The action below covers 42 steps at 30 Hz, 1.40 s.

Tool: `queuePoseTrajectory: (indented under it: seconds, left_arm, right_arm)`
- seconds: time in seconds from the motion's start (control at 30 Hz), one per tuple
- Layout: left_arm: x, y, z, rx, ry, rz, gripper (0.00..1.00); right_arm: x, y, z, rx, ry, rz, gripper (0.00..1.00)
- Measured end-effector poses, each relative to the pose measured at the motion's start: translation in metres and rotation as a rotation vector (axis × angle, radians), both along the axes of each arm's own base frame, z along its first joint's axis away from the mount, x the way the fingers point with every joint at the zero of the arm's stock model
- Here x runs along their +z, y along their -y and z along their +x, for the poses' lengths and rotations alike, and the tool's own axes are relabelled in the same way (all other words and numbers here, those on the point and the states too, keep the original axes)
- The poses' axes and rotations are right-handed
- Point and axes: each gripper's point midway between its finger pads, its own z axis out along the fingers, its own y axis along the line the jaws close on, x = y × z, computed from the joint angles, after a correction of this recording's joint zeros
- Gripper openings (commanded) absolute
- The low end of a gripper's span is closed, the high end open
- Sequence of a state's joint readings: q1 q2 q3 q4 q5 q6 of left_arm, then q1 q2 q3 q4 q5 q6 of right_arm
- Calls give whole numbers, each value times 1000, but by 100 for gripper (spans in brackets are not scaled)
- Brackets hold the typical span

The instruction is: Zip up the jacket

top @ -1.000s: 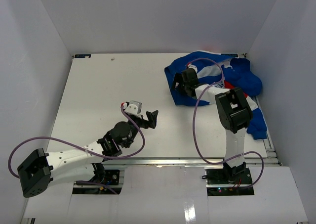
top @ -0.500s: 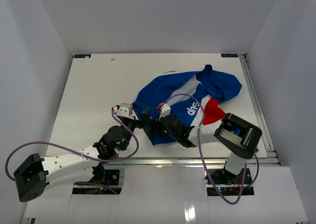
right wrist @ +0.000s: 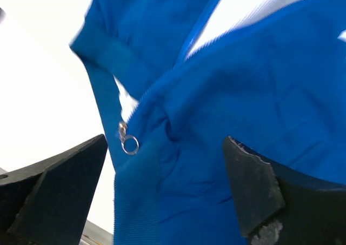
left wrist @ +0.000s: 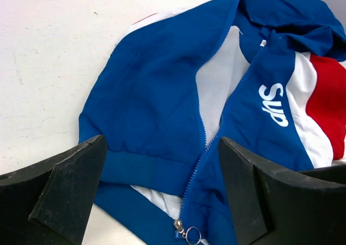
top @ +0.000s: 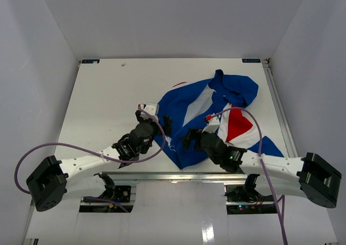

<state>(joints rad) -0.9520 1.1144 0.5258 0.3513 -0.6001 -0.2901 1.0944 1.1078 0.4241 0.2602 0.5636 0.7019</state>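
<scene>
Jacket (top: pixel 181 139), hem (top: pixel 184 159) nearest, hood (top: pixel 238 88) toward far right, long axis diagonal.

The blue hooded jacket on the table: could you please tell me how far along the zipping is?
Done: the royal-blue hooded jacket lies spread out, with its silver ring-pull slider sitting at the hem. In hand: the left hand and right hand hover open near the slider, gripping nothing. Left: the whole pull upward, since the front gapes and shows the white lining.
</scene>
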Motion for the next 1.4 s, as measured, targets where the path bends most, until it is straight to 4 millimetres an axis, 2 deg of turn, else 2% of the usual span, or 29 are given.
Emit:
queuePoseTrajectory:
  seconds: [0.1, 0.2, 0.4, 0.5, 0.53, 0.6, 0.67, 0.7, 0.73, 0.83, 0.93, 1.03, 1.13, 1.17, 1.2, 1.3, 1.37, 1.4]
  left_arm:
    - [-10, -7, 13, 7, -75, -25, 94]
    - [-36, -23, 26, 45, -170, -18, 93]
    - [-95, -55, 47, 154, -360, 53, 93]
    - [-112, -63, 56, 173, -411, 62, 85]
    - [-116, -63, 57, 174, -424, 67, 80]
    - [-125, -62, 59, 167, -445, 76, 49]
    - [-133, -58, 60, 147, -461, 82, 16]
    - [-138, -57, 60, 135, -473, 82, 6]
    - [-142, -55, 60, 126, -484, 79, 0]
    - [-148, -56, 59, 132, -507, 62, 0]
    - [-146, -61, 56, 175, -522, 30, 0]
    - [-130, -74, 39, 224, -496, -55, 0]
    - [-104, -87, 19, 245, -421, -188, 0]
    - [-96, -90, 12, 240, -394, -235, 8]
    - [-92, -92, 5, 236, -376, -270, 22]
    - [-88, -98, -14, 215, -347, -349, 55]
    - [-90, -95, -22, 187, -364, -362, 68]
    - [-91, -93, -25, 172, -373, -362, 70]
  right_arm:
    - [15, 15, 3, -84, 15, 58, 93]
    - [10, 32, 4, -168, 0, 89, 91]
    - [-44, 79, 0, -338, -82, 41, 93]
    - [-59, 92, 2, -406, -117, 32, 93]
    - [-61, 94, 3, -420, -124, 31, 93]
    - [-65, 96, 5, -444, -132, 27, 98]
    - [-65, 96, 9, -458, -128, 16, 98]
    - [-65, 95, 13, -451, -117, 1, 96]
    - [-65, 94, 16, -445, -106, -15, 94]
    - [-67, 96, 27, -430, -80, -54, 86]
    - [-66, 106, 50, -448, -60, -65, 82]
    - [-67, 117, 79, -462, -68, -56, 81]
    - [-65, 112, 107, -414, -70, -62, 80]
    - [-65, 110, 115, -389, -73, -81, 80]
    - [-62, 104, 125, -358, -71, -96, 80]
    - [-46, 85, 155, -270, -40, -129, 78]
    - [-29, 77, 166, -235, -5, -139, 76]
    - [-21, 75, 169, -223, 10, -141, 74]
